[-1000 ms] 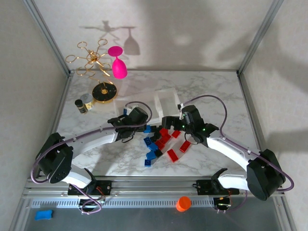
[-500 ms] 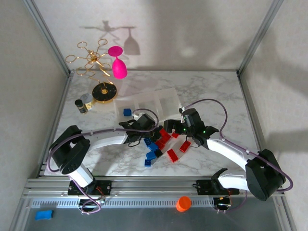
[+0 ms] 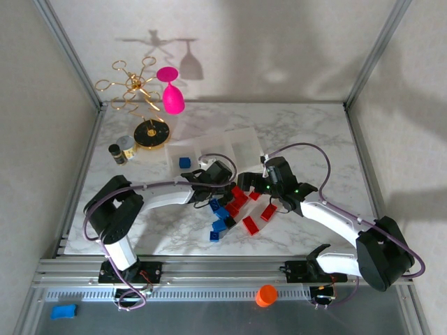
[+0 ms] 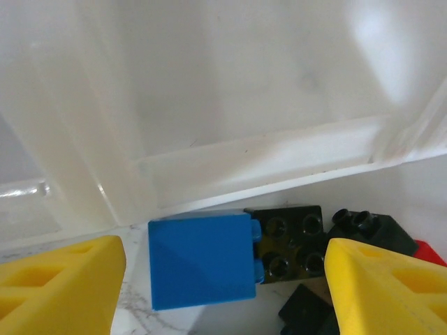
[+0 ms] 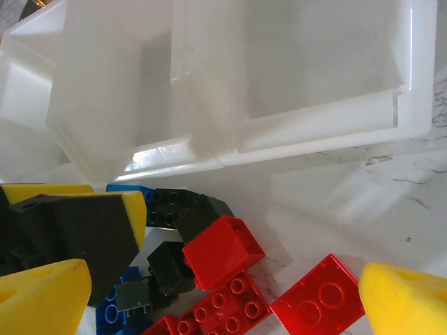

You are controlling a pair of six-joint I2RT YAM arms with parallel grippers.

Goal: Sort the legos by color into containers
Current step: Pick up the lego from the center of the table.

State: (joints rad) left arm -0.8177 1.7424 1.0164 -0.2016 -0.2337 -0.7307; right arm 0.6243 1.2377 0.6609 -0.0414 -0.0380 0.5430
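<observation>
Straddling small blue square plastic brick [image 4: 202, 269]: left gripper [image 4: 220, 293], open, jaws clear. Translucent white compartment tray [image 4: 265, 157] at brick's 12 o'clock, black studded brick [image 4: 290, 244] abutting at 3. Judged light, rigid, slick; pinch flat sides. Right gripper [image 5: 223, 296] open.

Containers [image 3: 243, 143]: translucent white tray, three square compartments in a row, upright; I see one blue brick [image 3: 184, 162] in the left one. Legos [image 3: 234, 208]: loose heap, red, blue, black, at its 6 o'clock, nearest bricks just beside its wall
</observation>
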